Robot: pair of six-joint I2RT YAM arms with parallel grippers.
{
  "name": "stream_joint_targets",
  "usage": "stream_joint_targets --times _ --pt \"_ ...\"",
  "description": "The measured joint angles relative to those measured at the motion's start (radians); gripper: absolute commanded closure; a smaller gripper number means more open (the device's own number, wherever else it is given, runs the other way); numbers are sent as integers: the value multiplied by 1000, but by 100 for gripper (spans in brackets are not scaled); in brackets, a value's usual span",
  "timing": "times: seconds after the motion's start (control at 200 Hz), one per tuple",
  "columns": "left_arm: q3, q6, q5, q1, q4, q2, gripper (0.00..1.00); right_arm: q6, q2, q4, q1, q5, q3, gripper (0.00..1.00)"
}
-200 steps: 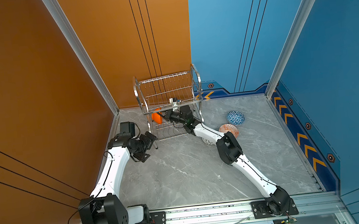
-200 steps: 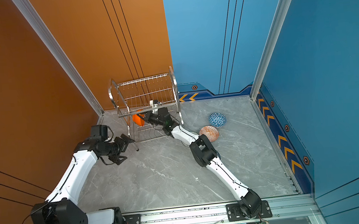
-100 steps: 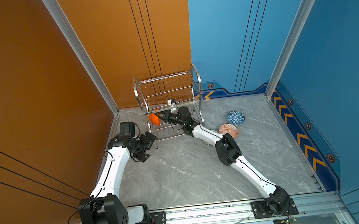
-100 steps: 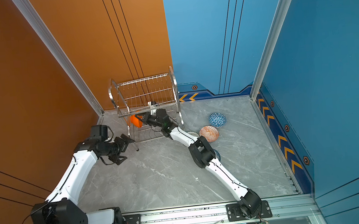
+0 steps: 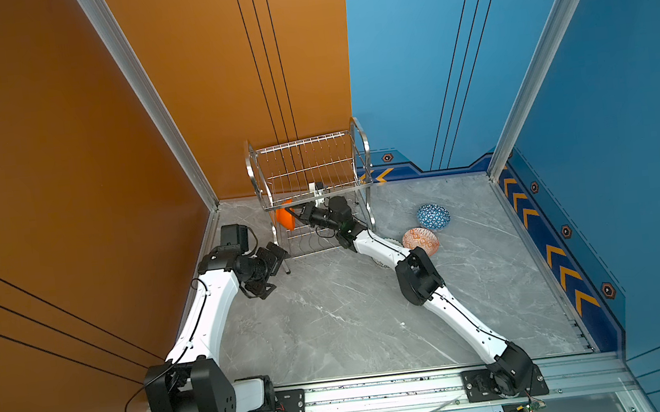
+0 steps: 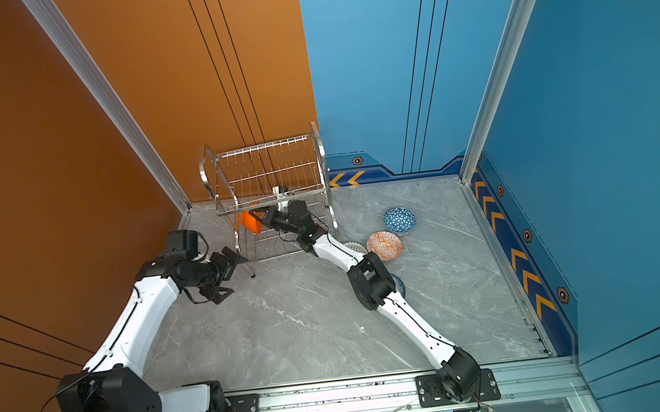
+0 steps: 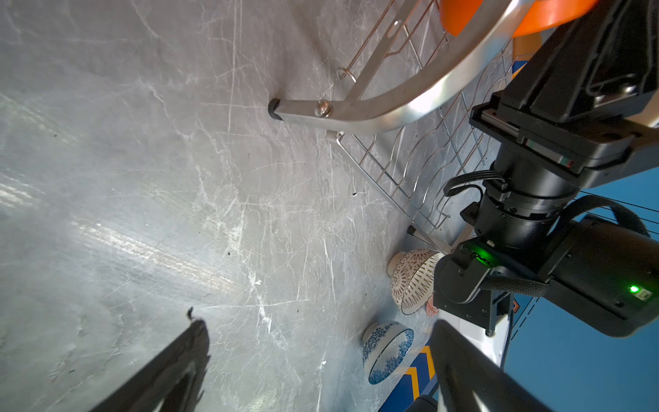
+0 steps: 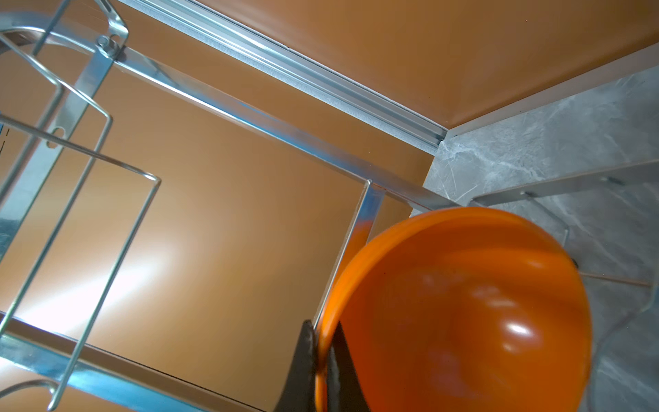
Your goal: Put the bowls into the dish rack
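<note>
The right gripper (image 8: 319, 331) pinches the rim of the orange bowl (image 8: 463, 314) between pressed-in fingers, holding it on edge just beyond the fingertips, inside the dish rack (image 5: 307, 167) under its upper tier. The left gripper (image 5: 272, 272) hangs empty with fingers spread wide, the rack's nearest leg just past their tips.

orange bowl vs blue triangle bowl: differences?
Look: orange bowl is plain; triangle bowl is patterned blue-white.
Grip: right end effector pinches the orange bowl's rim; triangle bowl lies free.
Pose: orange bowl is tipped on edge inside the dish rack; triangle bowl sits upright on the table.
Both small, round.
</note>
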Motion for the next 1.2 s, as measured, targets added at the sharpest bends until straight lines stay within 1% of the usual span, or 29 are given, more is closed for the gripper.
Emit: stream_joint_targets --times 0.39,1.026,1.201 --pt "-2 0 0 0 -8 -13 2 -34 4 -17 1 11 10 100" --pt "-9 -1 0 0 -10 -17 2 -43 15 -24 0 25 26 100" --pt "-24 -1 0 0 -14 -25 2 -61 15 -34 0 23 28 85"
